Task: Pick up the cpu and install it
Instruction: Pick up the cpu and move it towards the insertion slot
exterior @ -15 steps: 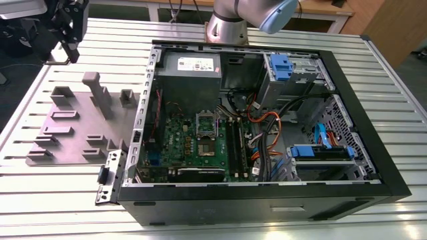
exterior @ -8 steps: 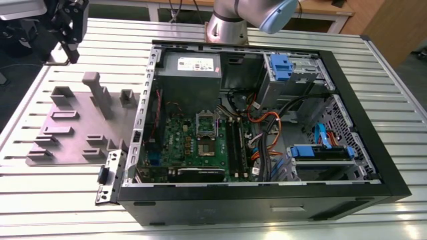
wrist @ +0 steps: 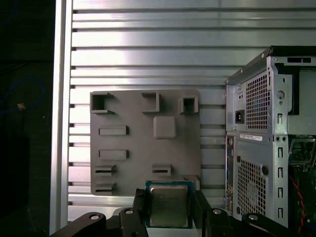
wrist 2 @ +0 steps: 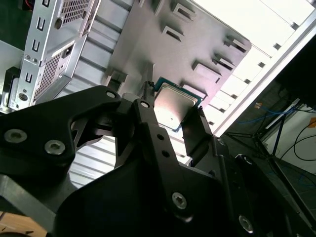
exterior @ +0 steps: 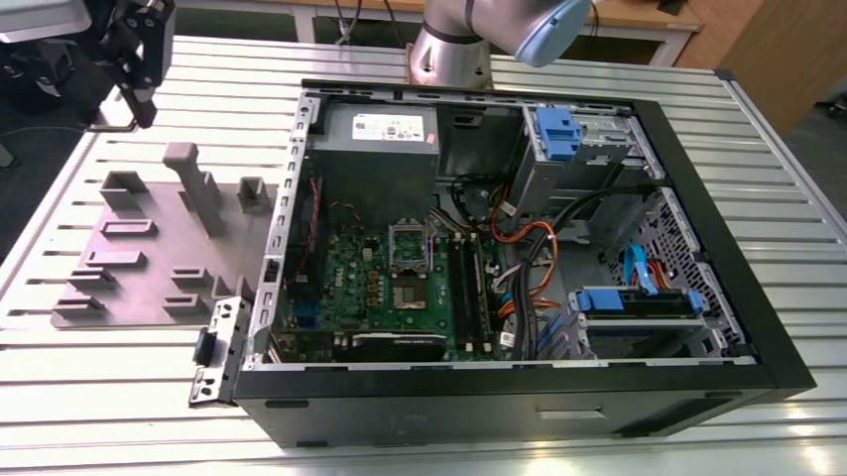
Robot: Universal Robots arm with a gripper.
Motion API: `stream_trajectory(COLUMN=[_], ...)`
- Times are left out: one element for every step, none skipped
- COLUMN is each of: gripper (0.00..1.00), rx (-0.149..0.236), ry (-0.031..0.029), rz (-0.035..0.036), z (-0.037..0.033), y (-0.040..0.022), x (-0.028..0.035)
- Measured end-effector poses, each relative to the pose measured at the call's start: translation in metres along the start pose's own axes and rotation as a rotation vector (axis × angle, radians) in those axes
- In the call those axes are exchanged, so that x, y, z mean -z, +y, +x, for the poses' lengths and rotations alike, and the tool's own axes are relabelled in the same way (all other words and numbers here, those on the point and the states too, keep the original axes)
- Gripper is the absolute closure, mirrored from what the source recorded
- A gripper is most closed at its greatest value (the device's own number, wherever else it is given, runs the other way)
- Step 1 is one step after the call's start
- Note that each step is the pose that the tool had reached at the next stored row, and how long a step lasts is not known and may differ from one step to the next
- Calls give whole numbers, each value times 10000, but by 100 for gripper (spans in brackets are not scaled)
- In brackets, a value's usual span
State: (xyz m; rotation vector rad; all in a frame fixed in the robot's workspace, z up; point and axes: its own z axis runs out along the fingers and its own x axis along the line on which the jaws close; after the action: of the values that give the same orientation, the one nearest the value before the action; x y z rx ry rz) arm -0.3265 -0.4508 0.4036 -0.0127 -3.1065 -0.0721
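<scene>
**Cpu [wrist: 169, 206] clamped in the gripper [wrist: 169, 203], outside the case**

In both wrist views the chip is showing as a small flat square. It has a dull silver-grey metal lid with rounded corners and a thin greenish rim. Two black, matte metal fingers [wrist: 139, 210] are closing on its opposite edges, so it is sitting squarely between them with the lid facing the first wrist view's camera.

Beneath it, the grey-purple fixture plate [wrist: 133, 148] is lying flat on the table [wrist: 148, 49] of ribbed aluminium slats. The plate looks like smooth plastic and is carrying raised blocks and open-sided pockets.

In the exterior view the gripper [exterior: 138, 111] is hanging over the table at the exterior view's left, beyond the plate. It is well apart from the open black computer case [exterior: 530, 402] and the green motherboard [exterior: 397, 288] inside it.
</scene>
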Motion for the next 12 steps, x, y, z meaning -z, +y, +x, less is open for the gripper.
stream_trajectory(gripper=[53,53,53,53,53,53,53,53,53,53,53,53], rx=[-1,0,-1,-2,0,-1,0,0,0,0,0,0], ry=[0,0,0,0,0,-1,0,0,0,0,0,0], rz=[1,0,0,0,0,0,0,0,0,0,0,0], z=[0,0,0,0,0,0,0,0,0,0,0,-1], y=[-3,-7,-10,-11,-13,-13,-14,-15,-17,-19,-23,-26], x=[0,1,1,1,1,1,1,1,1,1,1,1])
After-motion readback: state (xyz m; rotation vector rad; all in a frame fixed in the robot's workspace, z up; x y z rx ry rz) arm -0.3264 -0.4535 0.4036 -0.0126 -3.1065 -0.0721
